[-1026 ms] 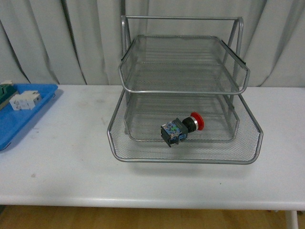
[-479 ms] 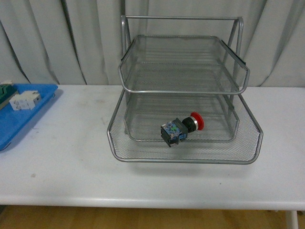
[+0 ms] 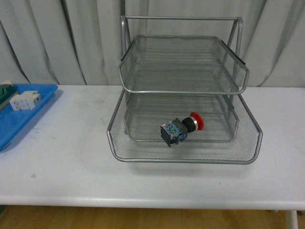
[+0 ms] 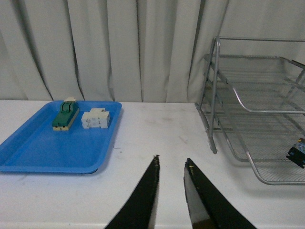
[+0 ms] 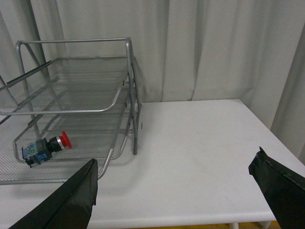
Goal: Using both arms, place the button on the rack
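In the front view, the button (image 3: 182,130) lay on its side in the bottom tier of the rack (image 3: 183,161), red cap toward the right, with the top tier close overhead. Neither arm showed. It looked light and rigid. Its round cap would likely slip, so the flat sides of the boxy body seemed the better hold.

In the left wrist view, the left pincer (image 4: 172,160) hung over bare counter (image 4: 157,124), its jaws slightly parted and holding nothing. It was between the blue tray (image 4: 47,152) and the rack (image 4: 217,95).

In the right wrist view, the right pincer (image 5: 176,160) was spread wide and empty. The button (image 5: 47,144) sat inside the rack's (image 5: 128,90) raised front rim. Any reach inside would have to clear that rim and the tier above, while the counter (image 5: 200,138) beside the rack offered free room.
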Tool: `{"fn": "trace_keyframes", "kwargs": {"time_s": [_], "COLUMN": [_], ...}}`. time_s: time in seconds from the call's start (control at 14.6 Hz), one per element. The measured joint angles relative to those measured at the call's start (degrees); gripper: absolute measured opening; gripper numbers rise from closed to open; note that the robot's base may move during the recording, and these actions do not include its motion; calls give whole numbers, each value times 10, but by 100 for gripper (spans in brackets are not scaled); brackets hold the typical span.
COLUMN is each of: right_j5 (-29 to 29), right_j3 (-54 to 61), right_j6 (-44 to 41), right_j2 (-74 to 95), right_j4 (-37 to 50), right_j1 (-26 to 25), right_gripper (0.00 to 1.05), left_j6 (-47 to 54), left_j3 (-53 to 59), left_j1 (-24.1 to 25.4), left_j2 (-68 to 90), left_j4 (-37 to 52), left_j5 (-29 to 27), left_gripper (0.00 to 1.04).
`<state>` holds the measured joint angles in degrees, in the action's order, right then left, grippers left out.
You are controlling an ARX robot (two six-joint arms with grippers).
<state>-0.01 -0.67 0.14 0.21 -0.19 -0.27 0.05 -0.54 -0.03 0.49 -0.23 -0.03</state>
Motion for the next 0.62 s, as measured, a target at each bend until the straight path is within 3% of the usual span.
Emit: {"fn": "trace_keyframes", "kwargs": {"time_s": [0.14, 0.27, 0.48, 0.55, 0.62], "right_j5": [-45, -63, -69, -71, -75], "right_j3": [-16, -43, -123, -161, -190], "right_j6": [-38, -57, 7, 47, 73], "right_j2": [52, 240, 523, 630, 698], "right_j4": [-34, 77, 191, 200, 194], "right_j1": [-5, 16, 63, 92, 116], "right_gripper": [98, 98, 98, 94, 83], "left_j6": [0, 0, 1, 0, 0], "left_j3": [0, 0, 0, 0, 0], "left_j1": [0, 0, 0, 0, 0], "left_j2": [0, 0, 0, 0, 0], "left_j4": [0, 0, 0, 0, 0], "left_j5": [0, 0, 0, 0, 0], "left_gripper": [43, 67, 100, 97, 98]}}
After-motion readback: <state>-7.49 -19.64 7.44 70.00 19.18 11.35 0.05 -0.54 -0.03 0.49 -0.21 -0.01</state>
